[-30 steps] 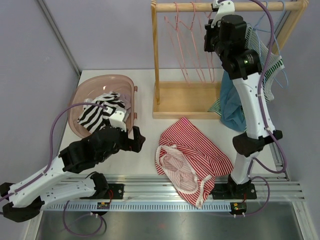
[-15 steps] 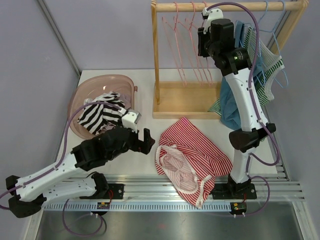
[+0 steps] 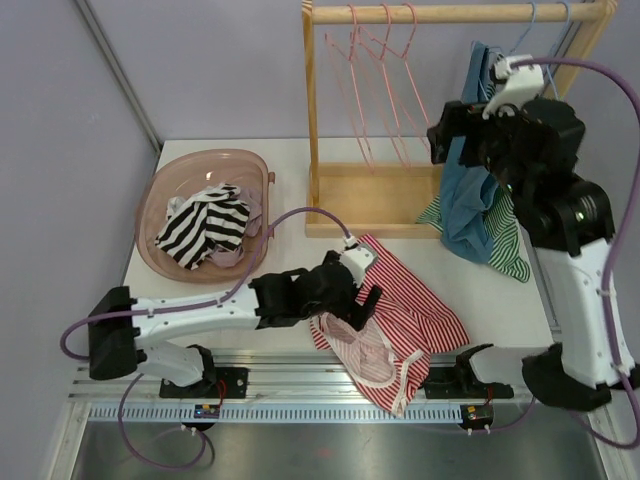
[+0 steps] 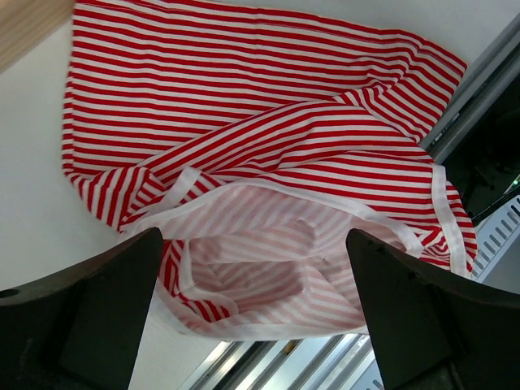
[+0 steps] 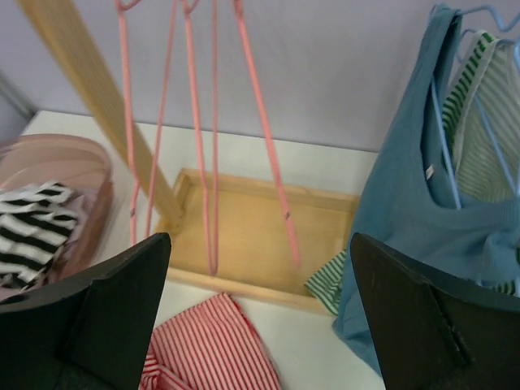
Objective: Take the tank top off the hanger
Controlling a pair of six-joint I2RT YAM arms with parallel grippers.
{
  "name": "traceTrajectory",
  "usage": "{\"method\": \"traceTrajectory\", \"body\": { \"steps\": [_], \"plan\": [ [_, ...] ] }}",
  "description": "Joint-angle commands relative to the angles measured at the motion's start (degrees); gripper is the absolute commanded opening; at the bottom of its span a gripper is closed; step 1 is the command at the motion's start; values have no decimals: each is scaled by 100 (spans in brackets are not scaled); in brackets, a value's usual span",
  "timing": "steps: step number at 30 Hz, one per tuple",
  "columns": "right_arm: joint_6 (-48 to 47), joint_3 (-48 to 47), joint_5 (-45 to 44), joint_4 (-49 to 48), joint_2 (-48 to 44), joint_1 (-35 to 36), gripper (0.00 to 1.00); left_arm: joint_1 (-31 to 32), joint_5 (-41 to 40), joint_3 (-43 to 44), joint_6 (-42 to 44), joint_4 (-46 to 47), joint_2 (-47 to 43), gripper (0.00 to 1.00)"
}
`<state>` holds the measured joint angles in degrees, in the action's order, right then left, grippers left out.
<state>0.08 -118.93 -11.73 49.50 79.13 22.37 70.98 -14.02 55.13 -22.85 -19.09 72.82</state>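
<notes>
A plain blue tank top (image 3: 462, 205) hangs from a thin blue wire hanger (image 5: 481, 11) at the right end of a wooden clothes rack (image 3: 310, 120) that stands along the counter's far edge. It drapes straight down, straps at the top and hem towards the far right corner. A green-and-white striped tank top (image 5: 481, 138) hangs just behind it. The right gripper (image 3: 445, 140) is raised beside it with jaws spread wide and holding nothing. In the right wrist view the blue cloth lies to the right of the gap between the jaws, not in it. This arm is much the nearer, so reaching the straps looks to need a shift to the right. The left gripper (image 4: 253, 244), also wide open and empty, hovers over a red-and-white striped tank top (image 3: 405, 300) that lies crumpled and off any hanger by the middle of the near edge.
</notes>
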Motion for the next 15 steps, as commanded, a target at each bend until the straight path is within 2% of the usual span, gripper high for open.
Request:
{"method": "traceTrajectory", "body": {
  "steps": [1,4,6,10,15],
  "plan": [
    [387,1001,880,-334,-1368,-31,99,179,260,647,202,521,714,99],
    [782,2090,1154,-599,-2409,-31,100,398,347,1060,272,582,1776,99],
    [897,2330,1505,-634,-2953,-31,100,452,339,1427,272,556,2217,99],
    [977,2568,2243,-529,-3395,-31,100,566,216,1965,176,337,3149,99],
    [898,2612,2482,-414,-3711,-22,99,724,14,2150,-61,222,3958,99]
  ]
}}
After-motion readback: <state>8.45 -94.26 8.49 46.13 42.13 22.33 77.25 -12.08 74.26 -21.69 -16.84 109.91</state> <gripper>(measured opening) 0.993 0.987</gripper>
